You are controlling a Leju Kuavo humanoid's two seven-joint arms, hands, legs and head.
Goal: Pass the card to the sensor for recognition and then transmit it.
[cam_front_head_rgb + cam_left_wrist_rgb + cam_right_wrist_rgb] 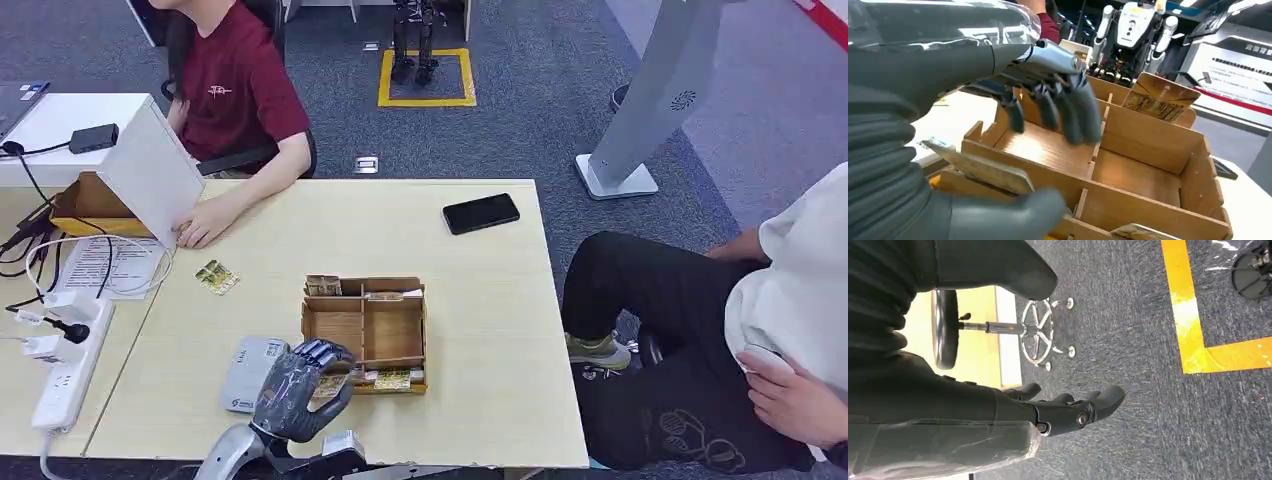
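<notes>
A wooden divided box (365, 330) sits near the table's front edge, with cards (392, 380) lying in its front slot and more cards (323, 286) standing at its back. My left hand (300, 388) is at the box's front left corner. In the left wrist view a tilted card (983, 169) lies just above the thumb (1013, 216), while the fingers (1068, 112) are spread over the box's compartment, apart from the card. A grey-white card sensor (246, 372) lies flat just left of that hand. My right hand (1068, 412) hangs over the carpet, holding nothing.
A loose card (216, 277) lies on the table's left part and a black phone (481, 212) at the far right. A person in red sits behind the table (480, 330), a hand by a white box (150, 170). Another person sits at the right. A power strip (70, 365) lies far left.
</notes>
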